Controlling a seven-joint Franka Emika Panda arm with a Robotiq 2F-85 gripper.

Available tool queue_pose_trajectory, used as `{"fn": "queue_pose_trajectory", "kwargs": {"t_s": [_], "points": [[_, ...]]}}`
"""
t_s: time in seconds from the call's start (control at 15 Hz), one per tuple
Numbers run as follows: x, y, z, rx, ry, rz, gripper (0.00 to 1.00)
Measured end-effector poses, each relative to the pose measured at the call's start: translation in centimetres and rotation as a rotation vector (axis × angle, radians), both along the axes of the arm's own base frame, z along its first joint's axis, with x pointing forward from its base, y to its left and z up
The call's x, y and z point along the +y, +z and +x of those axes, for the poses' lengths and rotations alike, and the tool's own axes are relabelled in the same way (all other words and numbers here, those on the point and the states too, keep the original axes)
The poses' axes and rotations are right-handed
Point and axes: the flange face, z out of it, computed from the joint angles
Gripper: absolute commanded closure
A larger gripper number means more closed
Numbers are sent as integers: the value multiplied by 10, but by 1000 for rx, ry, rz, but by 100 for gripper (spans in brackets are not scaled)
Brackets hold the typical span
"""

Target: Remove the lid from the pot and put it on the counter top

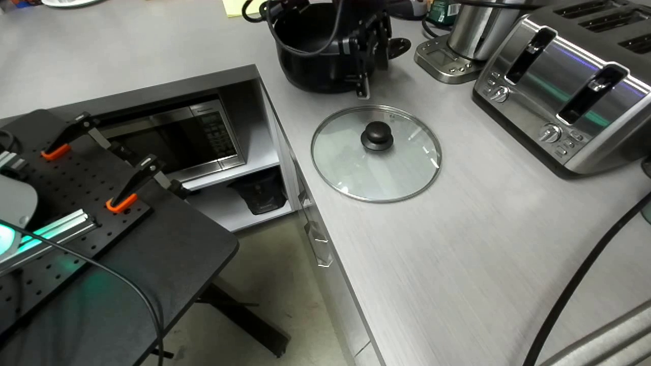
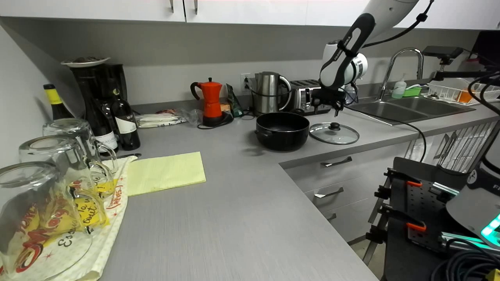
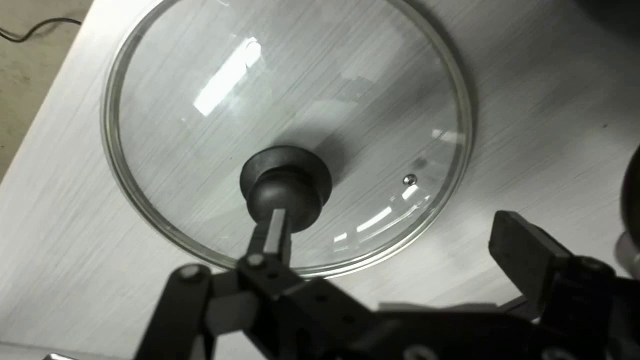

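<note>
The round glass lid lies flat on the grey counter top, black knob up. It shows in both exterior views [image 1: 402, 162] [image 2: 336, 136] and in the wrist view [image 3: 300, 100]. The black pot [image 1: 315, 66] stands uncovered beside it on the counter top [image 1: 473, 244]; the pot also shows in an exterior view [image 2: 282, 134]. My gripper [image 3: 392, 225] is open and empty, its fingers wide apart. In the wrist view one fingertip overlaps the knob; the other is outside the lid's rim. In an exterior view the gripper [image 2: 326, 107] is above the counter near the lid and pot.
A steel toaster [image 1: 564, 96] and a steel kettle [image 2: 267, 91] stand near the lid and pot. The counter's front edge runs close to the lid. A sink [image 2: 410, 109] lies farther along. A black cable [image 1: 574, 284] crosses the counter.
</note>
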Motion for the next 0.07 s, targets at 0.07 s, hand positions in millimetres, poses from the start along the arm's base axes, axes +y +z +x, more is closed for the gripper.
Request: {"fn": "queue_pose_trajectory", "kwargs": {"t_s": [0.07], "points": [[14, 5, -3, -6, 53, -4, 0]]}}
